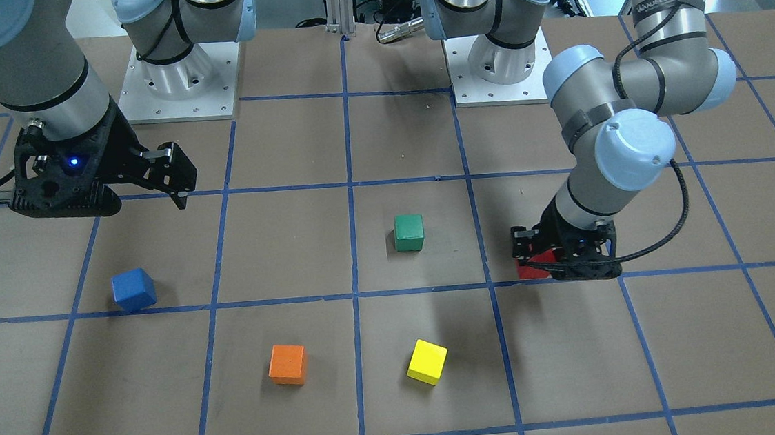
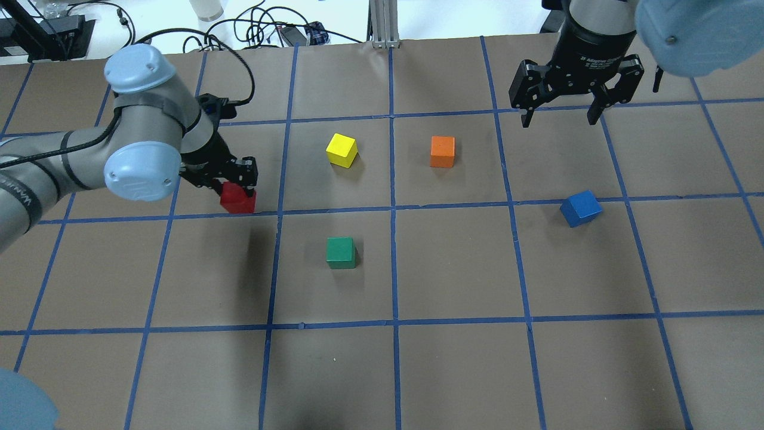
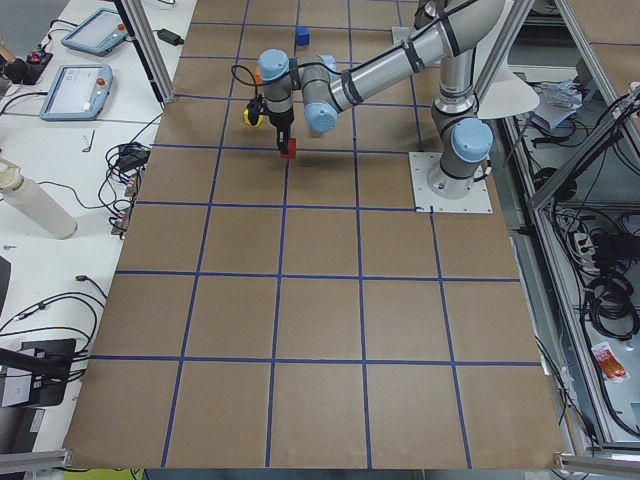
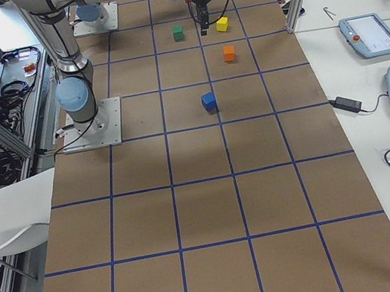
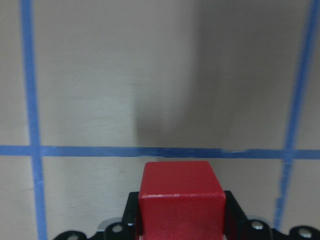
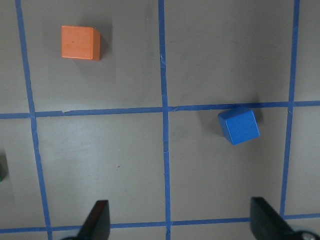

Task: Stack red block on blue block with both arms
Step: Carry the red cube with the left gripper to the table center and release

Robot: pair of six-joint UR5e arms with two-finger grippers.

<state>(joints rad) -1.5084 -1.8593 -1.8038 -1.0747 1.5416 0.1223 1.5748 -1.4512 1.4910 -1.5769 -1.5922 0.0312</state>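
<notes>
While the left arm (image 1: 631,150) has its jaws pinching the red block (image 1: 533,267), the right arm (image 1: 30,66) hangs over the counter (image 1: 285,149) with jaws spread, well apart from the blue block (image 1: 134,290).

Front-facing view: the red block is right of centre, held above a blue tape line. The blue block is left of centre, below the spread jaws at upper left. A green block (image 1: 409,233) lies mid-frame, with an orange block (image 1: 287,364) and a yellow block (image 1: 427,361) lower down.
Overhead view: the red block is left of centre in the jaws, and the blue block sits askew at the right.
Left wrist view: the red block is at bottom centre between black fingers (image 5: 232,215). It is clear of the counter.
Right wrist view: the blue block lies right of centre just under a tape line, with the fingertips wide apart at the bottom edge.
</notes>
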